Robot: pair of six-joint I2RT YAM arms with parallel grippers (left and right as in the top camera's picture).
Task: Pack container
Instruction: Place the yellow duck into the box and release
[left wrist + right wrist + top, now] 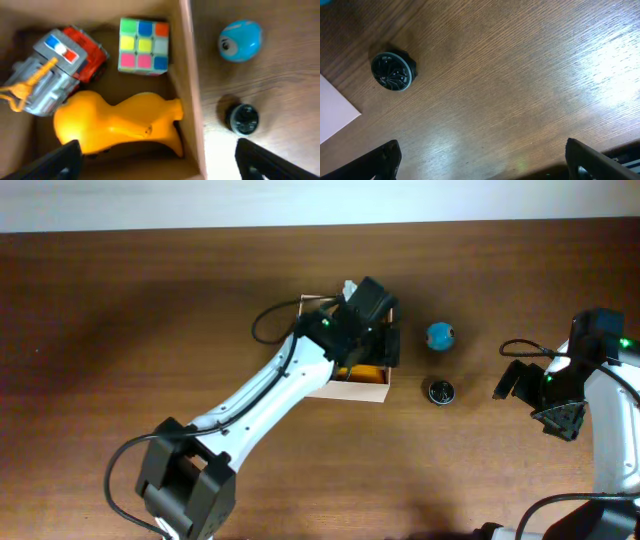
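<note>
The container is a white-walled cardboard box with a tan inside, mostly hidden under my left arm. In the left wrist view its wall encloses a yellow duck, a colour cube and a red and grey toy truck. My left gripper is open above the box's right half, holding nothing. A blue ball toy and a small dark round disc lie on the table right of the box. My right gripper is open and empty, right of the disc.
The wooden table spreads around the box. A white wall strip runs along the table's far edge. The box's white corner shows at the left edge of the right wrist view.
</note>
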